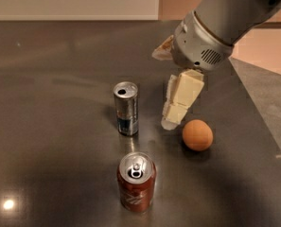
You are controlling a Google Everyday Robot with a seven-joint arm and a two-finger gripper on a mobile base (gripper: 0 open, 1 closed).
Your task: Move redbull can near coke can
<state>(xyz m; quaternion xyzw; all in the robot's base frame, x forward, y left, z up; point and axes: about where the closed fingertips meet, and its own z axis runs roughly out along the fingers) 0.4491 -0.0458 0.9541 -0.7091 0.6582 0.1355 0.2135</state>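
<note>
The redbull can (126, 109), slim and silver with blue panels, stands upright near the middle of the dark table (45, 126). The coke can (136, 181), wider and red-brown with a silver top and pull tab, stands upright a short way in front of it. My gripper (170, 122) hangs down from the grey arm at the upper right, just right of the redbull can and apart from it, with its tip well above the tabletop. It holds nothing that I can see.
An orange (197, 135) lies on the table just right of the gripper's tip. The table's right edge (258, 122) runs diagonally, with grey floor beyond it. A pale wall lies behind the table.
</note>
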